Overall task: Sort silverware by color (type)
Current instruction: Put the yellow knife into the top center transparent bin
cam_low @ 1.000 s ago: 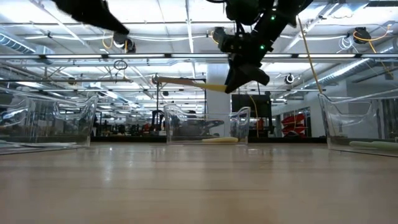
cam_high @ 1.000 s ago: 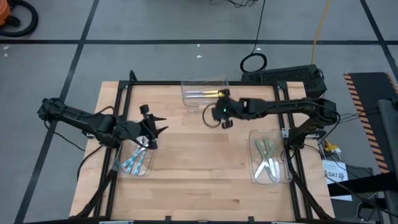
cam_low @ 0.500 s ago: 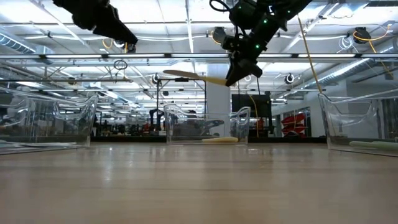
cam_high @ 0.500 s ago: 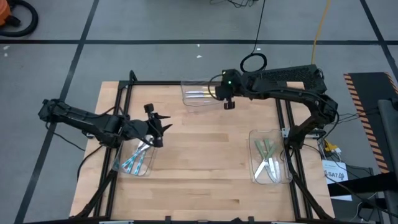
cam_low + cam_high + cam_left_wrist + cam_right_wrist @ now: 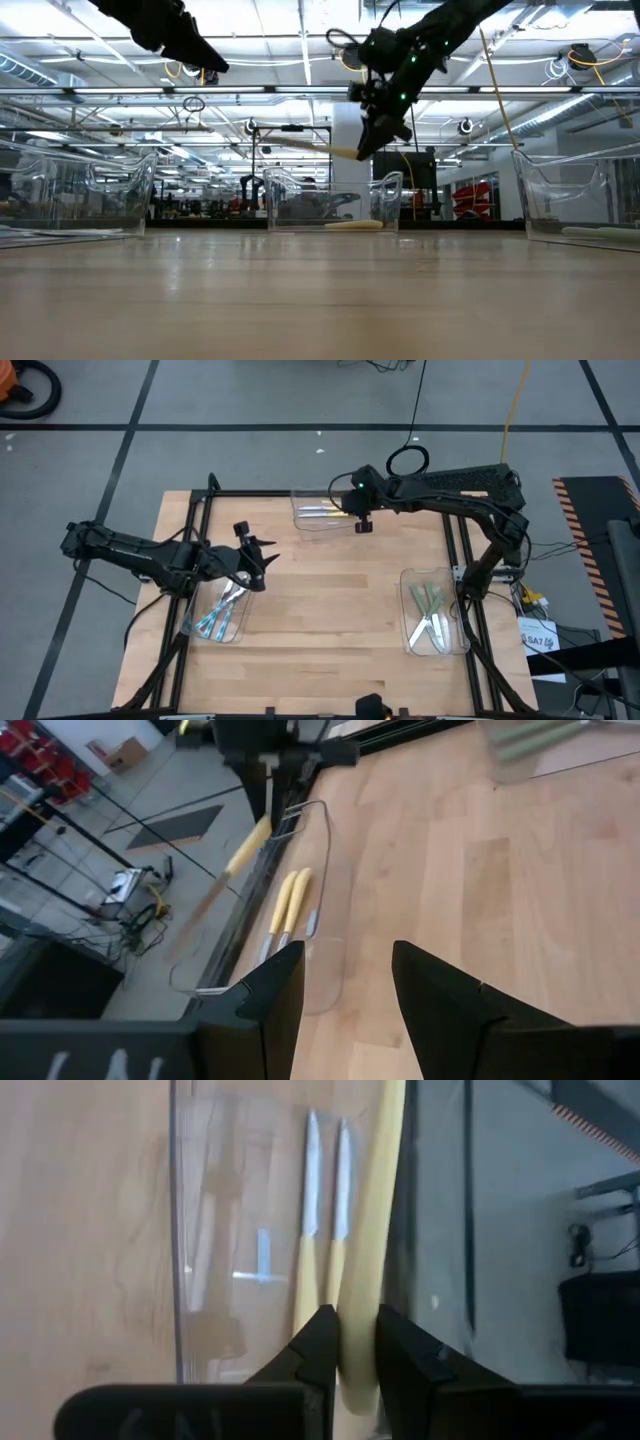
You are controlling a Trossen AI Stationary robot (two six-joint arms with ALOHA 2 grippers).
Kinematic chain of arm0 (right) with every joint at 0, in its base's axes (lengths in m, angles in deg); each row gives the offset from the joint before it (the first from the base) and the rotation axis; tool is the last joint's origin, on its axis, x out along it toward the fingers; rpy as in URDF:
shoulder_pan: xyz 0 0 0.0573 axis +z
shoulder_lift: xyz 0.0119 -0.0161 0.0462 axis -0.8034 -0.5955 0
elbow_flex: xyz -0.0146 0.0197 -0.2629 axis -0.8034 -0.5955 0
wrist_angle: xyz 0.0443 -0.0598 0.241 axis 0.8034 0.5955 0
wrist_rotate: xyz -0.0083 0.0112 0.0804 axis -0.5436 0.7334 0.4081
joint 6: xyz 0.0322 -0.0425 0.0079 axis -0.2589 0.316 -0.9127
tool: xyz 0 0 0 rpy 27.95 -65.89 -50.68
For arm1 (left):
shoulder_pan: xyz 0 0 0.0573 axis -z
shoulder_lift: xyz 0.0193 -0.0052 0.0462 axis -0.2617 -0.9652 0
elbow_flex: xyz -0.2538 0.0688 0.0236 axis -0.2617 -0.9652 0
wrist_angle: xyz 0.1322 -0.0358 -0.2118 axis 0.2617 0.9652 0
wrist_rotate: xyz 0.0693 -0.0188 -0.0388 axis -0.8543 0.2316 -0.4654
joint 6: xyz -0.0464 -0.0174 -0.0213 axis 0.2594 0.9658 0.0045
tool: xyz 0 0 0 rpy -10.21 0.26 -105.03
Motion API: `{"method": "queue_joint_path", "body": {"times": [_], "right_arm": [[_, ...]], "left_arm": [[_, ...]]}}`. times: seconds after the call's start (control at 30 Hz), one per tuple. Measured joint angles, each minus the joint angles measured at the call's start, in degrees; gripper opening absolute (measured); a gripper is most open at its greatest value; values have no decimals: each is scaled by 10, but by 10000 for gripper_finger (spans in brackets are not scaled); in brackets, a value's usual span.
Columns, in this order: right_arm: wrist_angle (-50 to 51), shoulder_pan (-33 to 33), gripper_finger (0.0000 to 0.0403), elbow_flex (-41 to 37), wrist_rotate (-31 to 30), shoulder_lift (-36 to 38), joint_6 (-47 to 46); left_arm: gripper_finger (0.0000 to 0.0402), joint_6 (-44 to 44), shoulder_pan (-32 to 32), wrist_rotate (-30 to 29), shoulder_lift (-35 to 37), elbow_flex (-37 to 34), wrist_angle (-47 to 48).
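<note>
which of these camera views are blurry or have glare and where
Left wrist view: the yellow-handled utensil held by the right gripper smears with motion blur. Low view: bright ceiling lights leave the right gripper in silhouette. Right wrist view: the clear bin shows pale reflections.

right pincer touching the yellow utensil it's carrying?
Touching. The right wrist view shows the right pincer shut on the yellow handle, a finger pressed against each side.

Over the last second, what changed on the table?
The right gripper, shut on a yellow utensil, swung from the far bin's near edge to above the bin. The left gripper drifted slightly, open and empty. The bins and sorted utensils stayed put.
</note>
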State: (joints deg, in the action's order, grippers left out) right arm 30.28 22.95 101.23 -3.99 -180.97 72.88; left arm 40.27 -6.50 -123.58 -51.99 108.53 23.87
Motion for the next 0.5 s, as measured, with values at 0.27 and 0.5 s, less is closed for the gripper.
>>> {"method": "queue_joint_path", "body": {"times": [0.27,0.5], "right_arm": [[4,-12,56,0,-44,-45,-18],[28,-19,49,0,-45,-56,-28]], "left_arm": [[161,3,-4,9,0,0,6],[161,20,-4,10,0,0,17]]}}
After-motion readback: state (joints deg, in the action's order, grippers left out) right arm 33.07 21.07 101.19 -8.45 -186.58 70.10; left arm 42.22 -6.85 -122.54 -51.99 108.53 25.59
